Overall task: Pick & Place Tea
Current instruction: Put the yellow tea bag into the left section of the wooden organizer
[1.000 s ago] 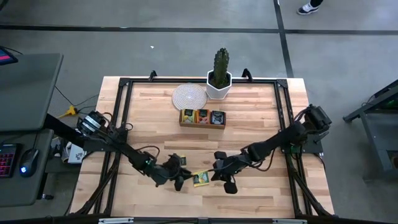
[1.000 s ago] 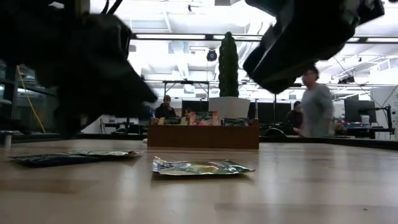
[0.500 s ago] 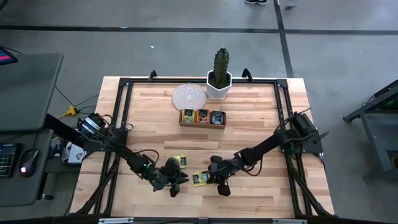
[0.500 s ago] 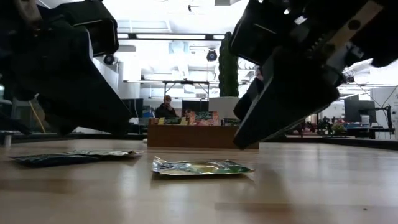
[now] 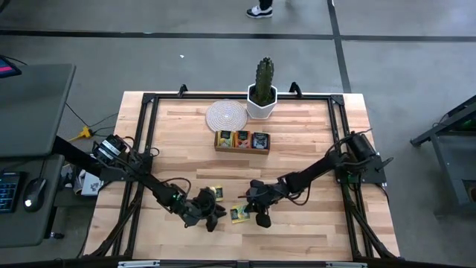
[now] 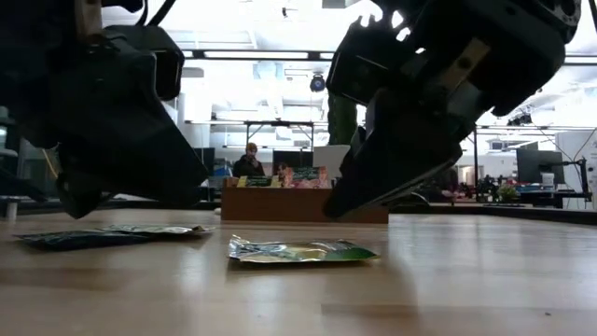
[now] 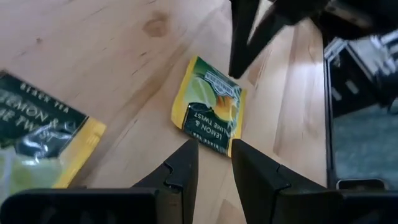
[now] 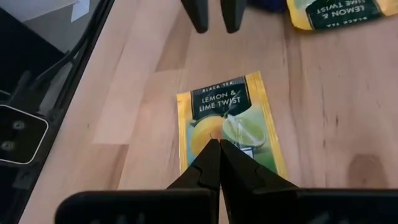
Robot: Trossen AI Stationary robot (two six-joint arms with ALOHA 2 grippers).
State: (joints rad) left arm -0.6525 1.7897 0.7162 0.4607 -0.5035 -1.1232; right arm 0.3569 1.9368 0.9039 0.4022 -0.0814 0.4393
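**Both pincers close in on one yellow packet**

The right pincer (image 5: 259, 217) has slid left since a second ago, fingertips pressed together, empty, just right of the lemon-lime tea packet (image 5: 239, 214) lying flat on the tabletop (image 5: 312, 149). The left pincer (image 5: 213, 221), slightly parted and empty, sits just left. Two more packets (image 5: 216, 193) lie nearby.

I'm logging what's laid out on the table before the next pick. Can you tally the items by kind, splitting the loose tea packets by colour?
Loose yellow tea packets: 2
Loose dark tea packet: 1
Wooden tray: 1
Potted cactus: 1
Round woven mat: 1
Total: 6, leaving out the packets filed in the tray.
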